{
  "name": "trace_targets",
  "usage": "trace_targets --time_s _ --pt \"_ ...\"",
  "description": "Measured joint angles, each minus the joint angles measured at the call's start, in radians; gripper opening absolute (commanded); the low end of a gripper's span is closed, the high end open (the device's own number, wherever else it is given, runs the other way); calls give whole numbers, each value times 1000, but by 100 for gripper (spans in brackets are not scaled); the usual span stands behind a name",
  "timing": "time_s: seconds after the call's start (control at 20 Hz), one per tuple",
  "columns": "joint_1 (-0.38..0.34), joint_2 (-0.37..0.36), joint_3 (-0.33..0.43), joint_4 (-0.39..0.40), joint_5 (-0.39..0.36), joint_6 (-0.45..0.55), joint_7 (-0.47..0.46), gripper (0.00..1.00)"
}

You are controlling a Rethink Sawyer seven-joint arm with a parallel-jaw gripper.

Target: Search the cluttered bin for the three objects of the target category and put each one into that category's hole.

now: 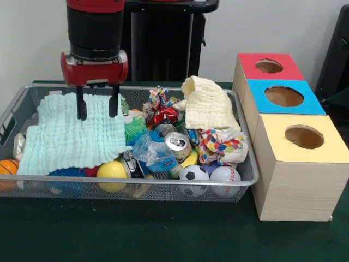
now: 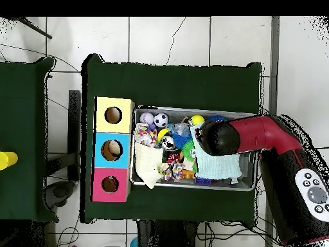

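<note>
Above the wire-mesh bin's (image 1: 245, 180) mint cloth (image 1: 73, 136), the tool (image 1: 97, 107) hangs open and empty; pinching a raised fold would lift it cleanly.

white wall (image 1: 32, 38), tiled floor (image 2: 154, 38), green table (image 1: 136, 234)

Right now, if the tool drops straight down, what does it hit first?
Most likely the pale green cloth spread over that end of the wire basket. The open tool hangs right over it in the front view; whether the tips already touch is unclear.
</note>
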Motion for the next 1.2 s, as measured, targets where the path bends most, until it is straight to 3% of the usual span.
trace_targets --time_s 0.35,0.6,1.2 --pt "34 117 -18 -113 -27 164 -1 100" --pt "58 170 -27 -167 -66 226 -1 100" --pt "111 223 -61 -268 -159 259 -1 100"
